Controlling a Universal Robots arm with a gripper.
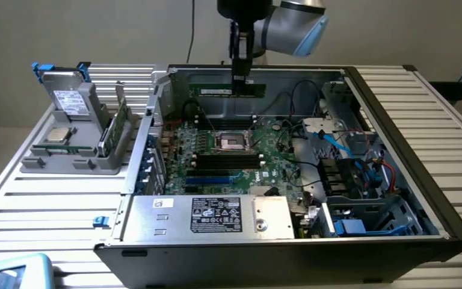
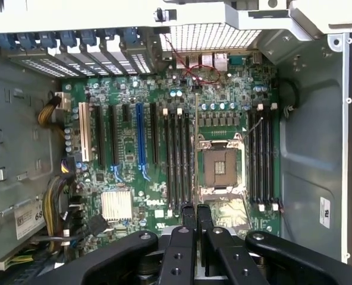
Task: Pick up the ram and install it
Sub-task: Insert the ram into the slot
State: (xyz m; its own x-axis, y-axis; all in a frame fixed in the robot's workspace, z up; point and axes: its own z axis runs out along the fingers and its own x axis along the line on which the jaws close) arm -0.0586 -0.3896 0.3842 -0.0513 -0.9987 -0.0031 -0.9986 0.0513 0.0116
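Now the gripper [image 1: 240, 81] is clamped narrow on the upper edge of the ram [image 1: 219, 91]. The green stick hangs clear above the motherboard [image 1: 184, 174] in the open computer case [image 1: 391, 111], its long edge level, aligned over the motherboard's dark memory slots [image 2: 179, 157].

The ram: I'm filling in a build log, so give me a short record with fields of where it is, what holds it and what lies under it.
ram: green stick, held level above the open computer case, not yet seated
held by: gripper, shut on the ram's top edge
below: motherboard with an empty processor socket
exterior view's left: grey tray with a drive and a processor chip
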